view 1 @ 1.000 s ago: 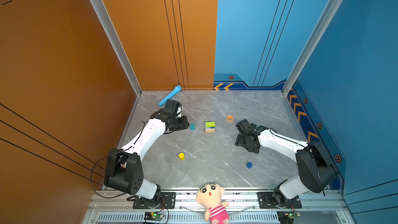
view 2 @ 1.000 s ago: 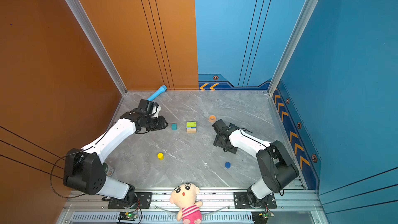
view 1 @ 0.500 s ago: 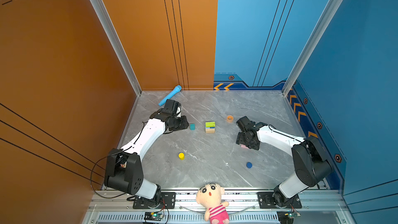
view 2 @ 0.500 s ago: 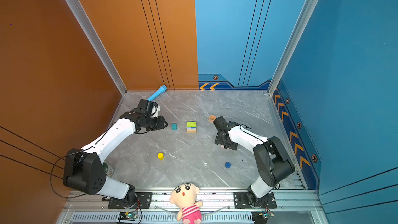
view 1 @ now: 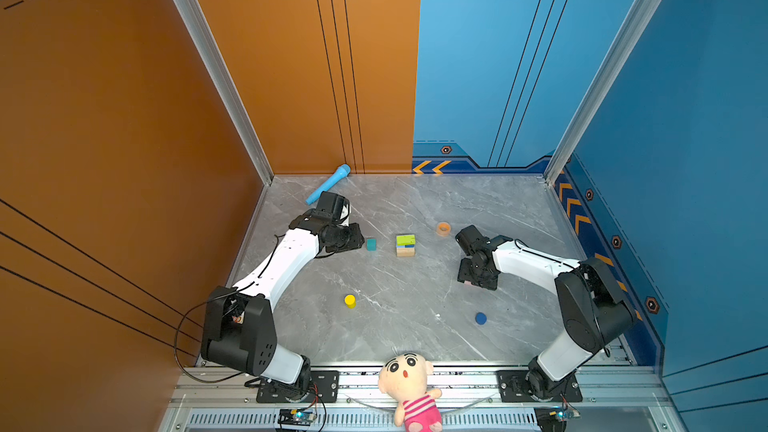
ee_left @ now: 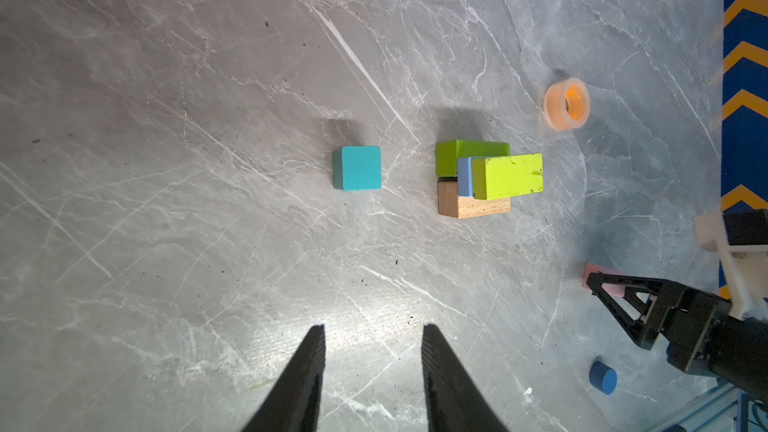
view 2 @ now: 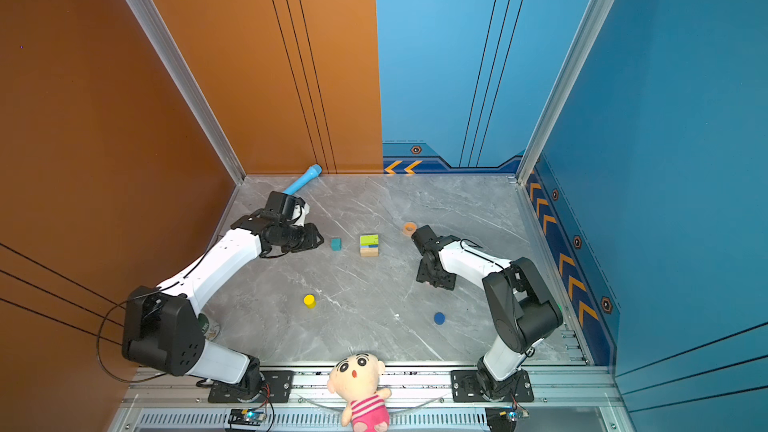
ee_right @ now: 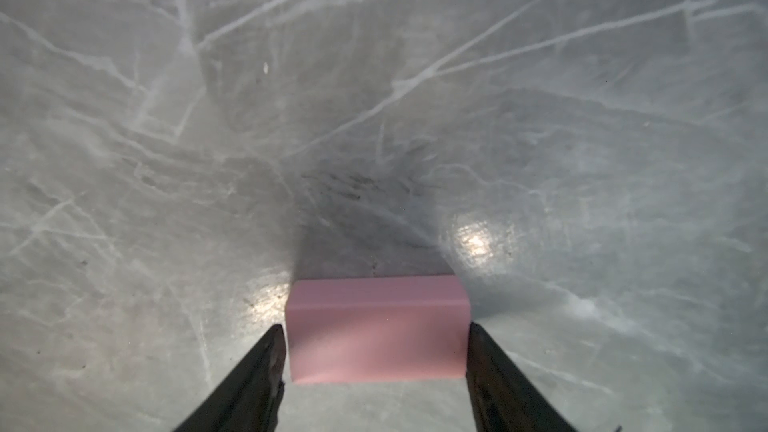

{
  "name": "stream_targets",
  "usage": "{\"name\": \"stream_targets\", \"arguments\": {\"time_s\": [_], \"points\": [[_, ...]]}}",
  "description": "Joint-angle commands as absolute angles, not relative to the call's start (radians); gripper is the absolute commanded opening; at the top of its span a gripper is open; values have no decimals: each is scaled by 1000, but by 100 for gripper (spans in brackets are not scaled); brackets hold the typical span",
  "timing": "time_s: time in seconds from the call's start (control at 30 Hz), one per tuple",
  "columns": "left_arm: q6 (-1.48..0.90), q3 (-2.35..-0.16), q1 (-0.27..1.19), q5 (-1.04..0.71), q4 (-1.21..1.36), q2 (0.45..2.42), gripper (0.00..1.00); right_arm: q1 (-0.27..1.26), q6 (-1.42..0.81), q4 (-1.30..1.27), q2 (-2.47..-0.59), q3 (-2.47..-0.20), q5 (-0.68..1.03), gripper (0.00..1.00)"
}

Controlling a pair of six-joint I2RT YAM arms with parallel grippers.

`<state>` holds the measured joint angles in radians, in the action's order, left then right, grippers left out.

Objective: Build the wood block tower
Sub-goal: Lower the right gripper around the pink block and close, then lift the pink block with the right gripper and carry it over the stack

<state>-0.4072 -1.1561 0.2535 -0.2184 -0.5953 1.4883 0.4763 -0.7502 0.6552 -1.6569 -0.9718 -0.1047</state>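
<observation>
Right fingers (ee_right: 266, 367): parted, one either side of the pink brick (ee_right: 376, 326), a thin gap showing on each side. Nothing is clamped yet. The brick lies flat on the counter (ee_right: 374, 118), and the tips reach only part way along its flanks.

Step in hand, as judged: grasp the pink brick for the tower.
- Close evenly. If one finger lands first, the brick will likely skid or yaw on the smooth counter.
- Reach a little further past the brick before clamping. A tip-only hold may let it pivot on the lift.
- Lift straight up and keep the brick level.

Left fingers (ee_left: 305, 376): partly parted, holding nothing, well above the counter. The teal cube (ee_left: 356, 168) sits ahead of them, apart from both tips.

Further out, past the cube, is the stack (ee_left: 478, 180): a tan and a lime brick below, a blue cube and another lime brick above. It is well apart from the right fingers, so the carry is long. Set the brick down flat and release low, because the top tier looks offset.

The ring (ee_left: 567, 103) lies beyond the stack. The blue cylinder (ee_left: 602, 376) is near the right arm. The yellow cylinder (view 1: 350, 300) is loose, away from both.
</observation>
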Motion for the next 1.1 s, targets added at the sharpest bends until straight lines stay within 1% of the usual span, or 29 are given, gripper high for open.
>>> {"name": "stream_targets", "arguments": {"time_s": [0.0, 0.3, 0.57, 0.87, 1.07], "points": [[-390, -1148, 243, -229, -615, 1469, 41, 468, -732, 693, -1661, -987, -93, 66], [-390, -1146, 243, -230, -615, 1467, 41, 468, -727, 690, -1672, -986, -87, 59], [-390, -1146, 242, -228, -615, 1464, 41, 472, -721, 719, -1649, -1007, -83, 58], [-390, -1140, 241, -224, -615, 1462, 41, 489, -685, 817, -1630, -1119, -86, 58], [-390, -1131, 239, -222, -612, 1458, 41, 515, -643, 933, -1685, -1280, -90, 58]]}}
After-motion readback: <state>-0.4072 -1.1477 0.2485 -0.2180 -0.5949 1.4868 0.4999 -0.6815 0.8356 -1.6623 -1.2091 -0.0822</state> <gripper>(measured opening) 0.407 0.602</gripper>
